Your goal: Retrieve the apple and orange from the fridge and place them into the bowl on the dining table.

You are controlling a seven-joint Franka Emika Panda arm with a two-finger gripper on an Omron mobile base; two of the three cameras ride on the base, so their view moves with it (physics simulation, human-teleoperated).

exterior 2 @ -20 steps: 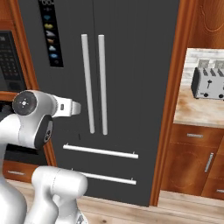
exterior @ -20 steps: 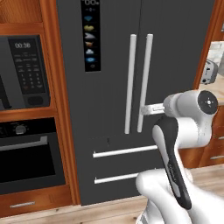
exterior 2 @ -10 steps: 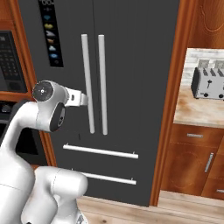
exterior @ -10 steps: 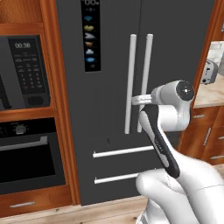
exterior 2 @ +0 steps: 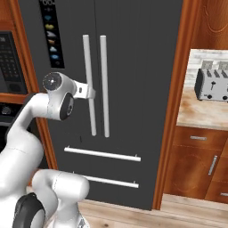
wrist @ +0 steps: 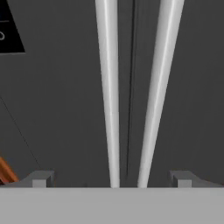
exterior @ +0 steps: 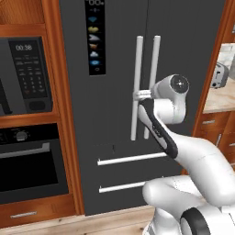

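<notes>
Fridge [exterior: 114, 69] fills the middle of the scene, dark grey, both doors closed; apple and orange hidden from sight. Oven [exterior: 27, 160] and microwave [exterior: 27, 75] in wood to its left, toaster [exterior 2: 213, 83] on the countertop [exterior 2: 200, 113] to its right. Two white upright door handles [wrist: 109, 87] side by side at the door seam. Pincer [wrist: 111, 178] spread wide, facing both handles, near them, holding nothing.

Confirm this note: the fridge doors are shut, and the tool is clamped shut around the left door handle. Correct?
Not quite. The fridge doors are shut, but the tool is open: in the hand view its fingertips stand wide apart, with both door handles between them and ahead, not gripped.
</notes>
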